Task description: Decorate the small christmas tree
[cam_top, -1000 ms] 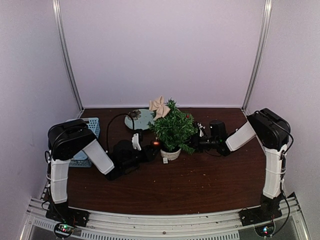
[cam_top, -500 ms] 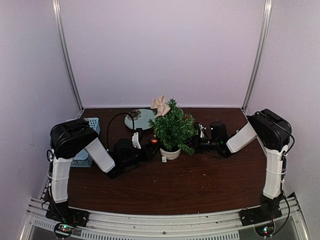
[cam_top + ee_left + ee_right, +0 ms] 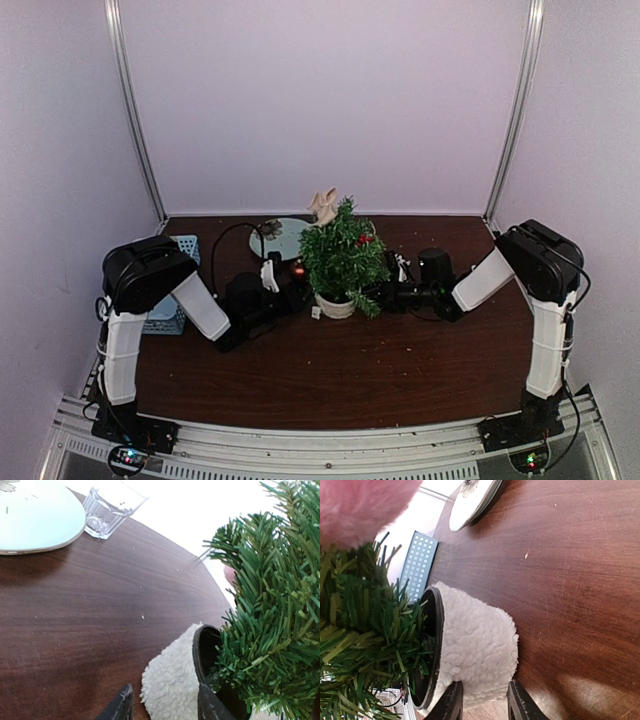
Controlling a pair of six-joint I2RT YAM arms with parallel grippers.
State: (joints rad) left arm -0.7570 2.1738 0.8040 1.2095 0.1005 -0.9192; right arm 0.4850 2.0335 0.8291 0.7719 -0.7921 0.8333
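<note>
— Where's the tree (image 3: 343,255)?
— In the middle of the table (image 3: 400,370), upright in its fleecy pot (image 3: 480,645). The right claw (image 3: 485,702) is part open at the pot's side. The left claw (image 3: 166,706) has its fingers seemingly either side of the pot's wall. Pinching or loose, I can't tell.
— So they're steadying it?
— Looks more like turning it to me. Best to hold by the pot, not the needles, keep it level and move both claws as one, or it tips.
— Anything in the way?
— A bow (image 3: 322,205) sits at the top and a red bauble (image 3: 365,238) in the branches, and a jolt could shake them off. Behind on the left lie a plate (image 3: 35,515) and a glass (image 3: 110,505), near enough to knock. The basket (image 3: 183,250) is well apart, far left.
</note>
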